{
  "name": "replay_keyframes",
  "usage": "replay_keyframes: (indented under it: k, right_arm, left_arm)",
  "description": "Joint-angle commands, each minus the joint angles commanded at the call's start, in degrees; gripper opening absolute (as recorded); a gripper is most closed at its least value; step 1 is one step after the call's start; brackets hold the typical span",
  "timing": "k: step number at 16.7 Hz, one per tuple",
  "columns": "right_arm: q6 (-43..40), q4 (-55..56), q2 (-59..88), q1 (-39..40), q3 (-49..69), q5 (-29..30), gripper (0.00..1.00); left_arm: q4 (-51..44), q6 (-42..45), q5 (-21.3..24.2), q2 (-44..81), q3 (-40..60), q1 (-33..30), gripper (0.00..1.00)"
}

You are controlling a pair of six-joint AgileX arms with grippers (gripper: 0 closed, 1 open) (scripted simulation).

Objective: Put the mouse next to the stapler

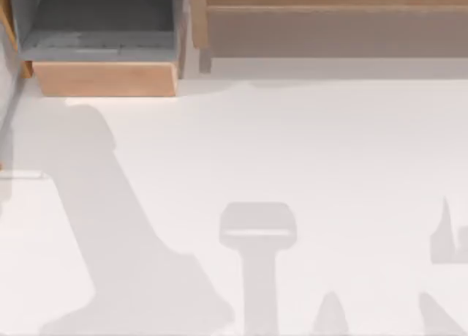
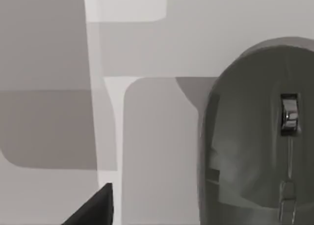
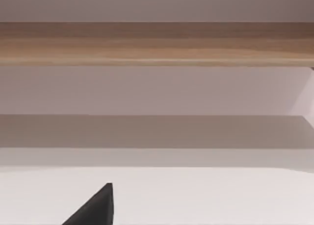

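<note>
Left wrist view: the grey mouse (image 2: 260,137) is seen on the white desk (image 2: 147,151), close below and beside the left end effector; how far it is opened cannot be told. Approach is judged underway; centring over the mouse is required next.

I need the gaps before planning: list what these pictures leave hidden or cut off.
- Mouse: left wrist view, cut off by the picture's edges; its full outline can't be made out.
- Left pincer: a dark tip at the left wrist view's edge.
- Right pincer: a dark tip at the right wrist view's edge.
- Open drawer: top view, cut off at the top edge.
</note>
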Motion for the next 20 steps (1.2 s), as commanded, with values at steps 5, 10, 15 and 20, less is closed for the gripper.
replay_keyframes:
  k: [5,10,15,20]
  right_arm:
    - [0.0,0.0,0.0,0.0,0.0,0.0,1.0]
    - [0.0,0.0,0.0,0.0,0.0,0.0,1.0]
    - [0.0,0.0,0.0,0.0,0.0,0.0,1.0]
    - [0.0,0.0,0.0,0.0,0.0,0.0,1.0]
  left_arm:
    - [1.3,-0.3,0.0,0.8,-0.5,-0.4,1.0]
    - [1.3,-0.3,0.0,0.8,-0.5,-0.4,0.85]
    - [1.3,-0.3,0.0,0.8,-0.5,-0.4,0.47]
    - [1.3,-0.3,0.0,0.8,-0.5,-0.4,0.1]
